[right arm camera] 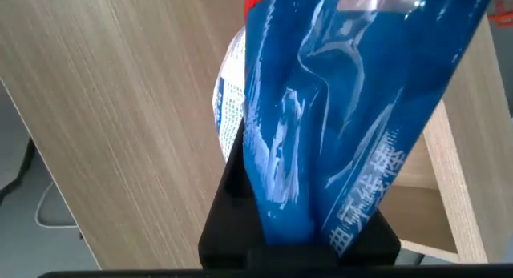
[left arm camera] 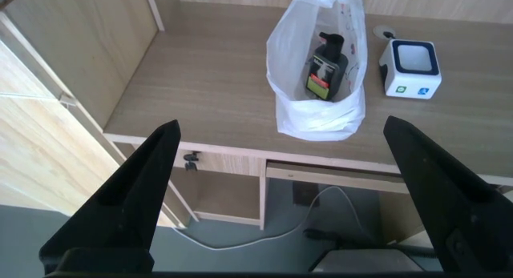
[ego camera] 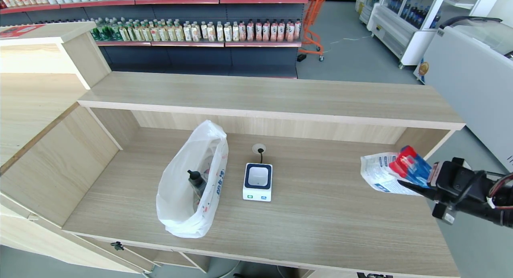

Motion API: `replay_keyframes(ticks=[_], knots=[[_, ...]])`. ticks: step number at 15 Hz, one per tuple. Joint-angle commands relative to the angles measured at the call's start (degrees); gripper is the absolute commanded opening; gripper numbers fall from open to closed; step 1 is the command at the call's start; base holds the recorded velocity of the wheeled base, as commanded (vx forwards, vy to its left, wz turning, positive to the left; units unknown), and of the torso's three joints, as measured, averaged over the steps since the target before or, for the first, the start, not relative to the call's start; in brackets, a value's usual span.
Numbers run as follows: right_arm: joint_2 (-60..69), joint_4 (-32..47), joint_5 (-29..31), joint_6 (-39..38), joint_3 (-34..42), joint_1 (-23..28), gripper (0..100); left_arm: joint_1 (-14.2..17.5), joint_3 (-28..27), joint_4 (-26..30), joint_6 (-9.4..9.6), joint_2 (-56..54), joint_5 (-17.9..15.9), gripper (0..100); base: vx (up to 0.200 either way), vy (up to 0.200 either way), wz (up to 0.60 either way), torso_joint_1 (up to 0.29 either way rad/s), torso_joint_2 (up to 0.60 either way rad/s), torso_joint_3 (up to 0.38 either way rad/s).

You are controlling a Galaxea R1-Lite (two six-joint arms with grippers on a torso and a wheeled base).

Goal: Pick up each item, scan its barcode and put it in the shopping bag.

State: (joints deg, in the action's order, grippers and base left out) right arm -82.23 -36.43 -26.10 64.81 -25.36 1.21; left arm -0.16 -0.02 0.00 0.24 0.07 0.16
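My right gripper (ego camera: 413,178) is shut on a blue packet with a red top (ego camera: 409,165), held over the right end of the wooden counter (ego camera: 320,214). In the right wrist view the blue packet (right arm camera: 345,110) stands up between the jaws. A white printed packet (ego camera: 376,173) sits right behind it, touching it and held in the same grip. The white shopping bag (ego camera: 188,190) stands open at the counter's left-middle with a dark pump bottle (ego camera: 196,180) inside. The barcode scanner (ego camera: 257,182) sits just to its right. My left gripper (left arm camera: 282,134) hangs open and empty in front of the counter's near edge.
A raised wooden ledge (ego camera: 272,97) runs behind the counter, with side walls at both ends. The scanner's cable goes into a hole (ego camera: 259,148) in the counter. Store shelves of bottles (ego camera: 200,31) and freezers (ego camera: 473,65) stand beyond. Bare counter lies between scanner and packets.
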Motion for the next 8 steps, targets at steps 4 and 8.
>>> replay_keyframes(ticks=[4,8], knots=[[0.6,4.1,-10.6,5.2,-0.2,3.6,0,0.0,0.0,0.0,0.02,0.0,0.0,100,0.000,0.000,0.00,0.000,0.00,0.000],[1.5,3.9,-10.2,1.6,1.1,3.8,0,0.0,0.0,0.0,0.02,0.0,0.0,100,0.000,0.000,0.00,0.000,0.00,0.000]])
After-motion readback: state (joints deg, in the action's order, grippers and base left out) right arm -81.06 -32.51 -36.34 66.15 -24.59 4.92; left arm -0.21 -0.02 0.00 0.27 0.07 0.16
